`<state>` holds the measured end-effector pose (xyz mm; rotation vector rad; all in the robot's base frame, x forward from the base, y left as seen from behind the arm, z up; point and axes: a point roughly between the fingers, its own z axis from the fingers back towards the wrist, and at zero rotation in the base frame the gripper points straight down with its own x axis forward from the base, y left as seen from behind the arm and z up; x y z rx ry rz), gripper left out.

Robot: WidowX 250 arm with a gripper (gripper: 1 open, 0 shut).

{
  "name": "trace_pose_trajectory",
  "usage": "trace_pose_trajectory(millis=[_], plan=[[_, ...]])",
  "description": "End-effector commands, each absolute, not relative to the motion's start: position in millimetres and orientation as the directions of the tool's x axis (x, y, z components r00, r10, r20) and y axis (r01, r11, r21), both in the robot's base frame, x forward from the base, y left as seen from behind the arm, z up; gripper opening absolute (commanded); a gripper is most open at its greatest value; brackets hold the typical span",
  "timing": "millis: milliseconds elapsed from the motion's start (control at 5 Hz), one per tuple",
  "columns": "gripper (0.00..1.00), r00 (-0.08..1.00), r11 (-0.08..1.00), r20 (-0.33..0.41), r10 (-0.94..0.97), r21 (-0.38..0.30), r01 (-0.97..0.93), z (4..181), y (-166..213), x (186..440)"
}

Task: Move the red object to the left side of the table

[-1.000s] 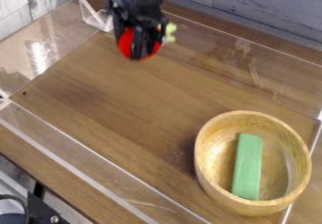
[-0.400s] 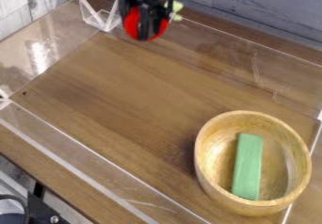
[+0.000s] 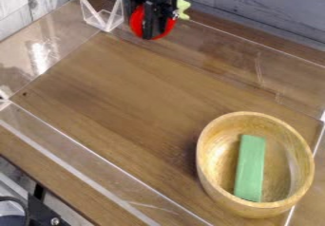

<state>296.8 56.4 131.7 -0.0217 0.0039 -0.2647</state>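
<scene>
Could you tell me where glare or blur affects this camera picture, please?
In the camera view, glare whitens the clear wall at upper left; the gripper and red object look soft; the bowl and green block are sharper.

A brown wood-grain table [image 3: 121,97] with clear acrylic walls carries a wooden bowl [image 3: 214,140] near its corner.

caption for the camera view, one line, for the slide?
Gripper shut on the red object above the table at its far edge; green block lies in the wooden bowl.
</scene>
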Motion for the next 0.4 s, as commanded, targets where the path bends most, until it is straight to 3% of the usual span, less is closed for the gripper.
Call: trace_pose_trajectory(millis=[0,200], plan=[[0.0,0.964,0.968,0.09,-0.249,0.009,0.249,162.8,50.0,295.8],[0.0,0.97,0.974,0.094,-0.223,-0.003,0.225,165.5,45.3,287.3]])
